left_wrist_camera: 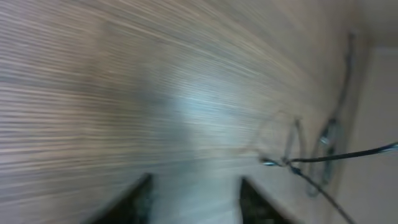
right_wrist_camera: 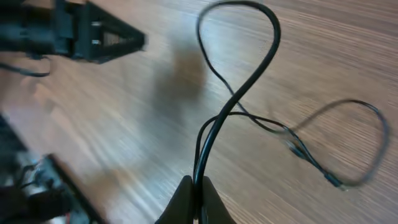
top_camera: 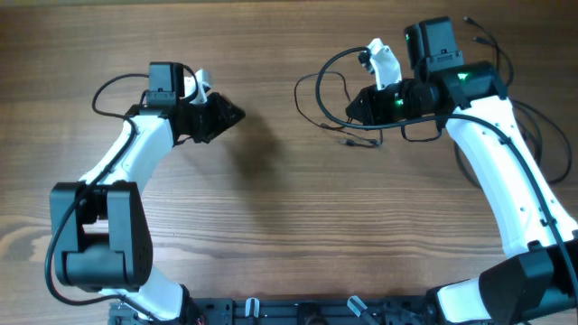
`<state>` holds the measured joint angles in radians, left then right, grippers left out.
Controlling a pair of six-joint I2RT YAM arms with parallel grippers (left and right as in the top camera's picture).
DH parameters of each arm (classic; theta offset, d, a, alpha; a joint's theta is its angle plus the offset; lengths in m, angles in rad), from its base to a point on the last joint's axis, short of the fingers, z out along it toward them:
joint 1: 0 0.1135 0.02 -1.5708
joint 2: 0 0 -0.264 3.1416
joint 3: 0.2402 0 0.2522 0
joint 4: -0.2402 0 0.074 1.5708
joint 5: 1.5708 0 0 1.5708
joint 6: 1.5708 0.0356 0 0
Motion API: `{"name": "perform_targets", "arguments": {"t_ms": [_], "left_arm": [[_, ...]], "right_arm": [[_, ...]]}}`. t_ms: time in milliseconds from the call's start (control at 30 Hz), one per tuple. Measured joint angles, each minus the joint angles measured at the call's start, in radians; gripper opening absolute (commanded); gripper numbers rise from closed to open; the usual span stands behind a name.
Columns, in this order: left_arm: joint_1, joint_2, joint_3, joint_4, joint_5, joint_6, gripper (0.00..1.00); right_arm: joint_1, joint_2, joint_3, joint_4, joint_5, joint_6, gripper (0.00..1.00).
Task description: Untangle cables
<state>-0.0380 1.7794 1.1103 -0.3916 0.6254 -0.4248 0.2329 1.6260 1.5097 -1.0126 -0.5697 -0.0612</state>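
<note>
right gripper [right_wrist_camera: 194, 198] pinching cables [right_wrist_camera: 249, 81], left gripper [left_wrist_camera: 196, 199] empty
right jaws clamped tight on a looped black strand; left jaws partly apart, nothing between them, well apart from cables

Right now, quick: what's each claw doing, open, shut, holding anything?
Left claw: open, nothing between its fingers.
Right claw: closed, pinching a black cable.

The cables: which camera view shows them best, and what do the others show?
Right wrist: the cables fill the frame, their loops and crossing sharp, pinched in the right hand. Overhead shows them small, partly hidden by the right arm. Left wrist shows only blurred strands.
</note>
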Motion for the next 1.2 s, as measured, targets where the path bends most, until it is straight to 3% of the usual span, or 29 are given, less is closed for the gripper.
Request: {"name": "perform_targets", "arguments": {"t_ms": [167, 233, 300, 367, 400, 567, 700, 767, 867, 967, 1067, 1200], "left_arm": [[-0.131, -0.005, -0.001, 0.095, 0.061, 0.063, 0.76], [-0.206, -0.005, -0.001, 0.146, 0.032, 0.076, 0.75], [-0.257, -0.005, -0.001, 0.158, -0.009, 0.080, 0.57], [-0.289, -0.005, -0.001, 0.161, -0.042, 0.087, 0.11], [-0.304, -0.005, -0.001, 0.160, -0.055, 0.087, 0.04], [-0.283, -0.010, -0.001, 0.112, -0.127, 0.094, 0.04], [-0.196, -0.098, -0.001, 0.060, -0.204, 0.098, 0.04], [-0.166, -0.173, -0.001, 0.050, -0.220, 0.101, 0.04], [-0.119, -0.294, -0.001, 0.033, -0.248, 0.095, 0.05], [-0.085, -0.361, -0.001, -0.007, -0.253, 0.082, 0.05], [-0.086, -0.378, 0.000, -0.059, -0.189, 0.076, 0.04], [-0.086, -0.378, -0.001, -0.062, -0.066, 0.071, 0.05]], "right_arm": [[0.002, 0.000, 0.000, -0.031, -0.119, -0.035, 0.04], [0.003, 0.000, 0.000, -0.058, -0.251, -0.079, 0.04], [0.003, 0.000, 0.000, -0.058, -0.317, -0.094, 0.04], [0.003, 0.000, 0.000, -0.058, -0.343, -0.098, 0.04], [0.003, 0.000, 0.000, -0.058, -0.350, -0.098, 0.04], [0.003, 0.000, 0.000, -0.057, -0.335, -0.093, 0.04], [0.008, 0.000, 0.000, -0.053, -0.123, -0.011, 0.05], [0.016, 0.000, 0.000, -0.053, 0.050, 0.071, 0.09], [0.016, 0.000, 0.000, -0.078, 0.354, 0.209, 0.25], [0.002, 0.000, 0.000, -0.057, 0.516, 0.288, 0.34], [0.002, 0.000, 0.000, -0.003, 0.548, 0.324, 0.46], [0.002, 0.000, 0.000, 0.066, 0.319, 0.296, 0.50]]}}
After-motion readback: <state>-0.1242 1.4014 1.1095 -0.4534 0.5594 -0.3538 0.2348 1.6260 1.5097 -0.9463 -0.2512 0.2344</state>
